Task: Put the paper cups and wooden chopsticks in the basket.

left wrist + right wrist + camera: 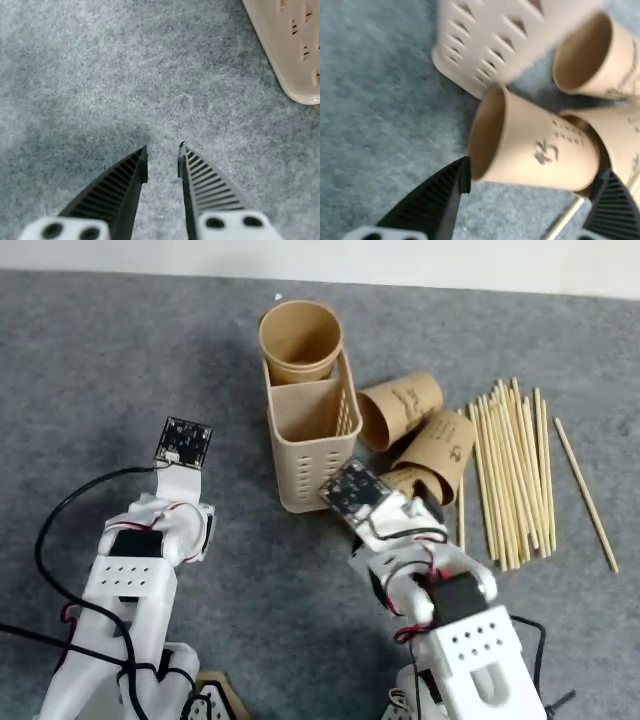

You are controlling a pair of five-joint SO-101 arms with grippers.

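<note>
The tan slotted basket (310,440) stands upright mid-table with two nested paper cups (300,340) upright in its far compartment. Three more paper cups lie on their sides to its right: one (400,410) next to the basket, one (440,450) beyond it, and a third (535,145) between the spread fingers of my right gripper (535,180), which is open around it. The wooden chopsticks (515,470) lie in a loose bundle further right. My left gripper (162,160) hovers over bare carpet left of the basket (295,55), its fingers slightly apart and holding nothing.
A single chopstick (585,495) lies apart at the far right, and another (461,510) rests beside the right arm (440,590). Grey carpet covers the table. Free room lies to the left of and in front of the basket.
</note>
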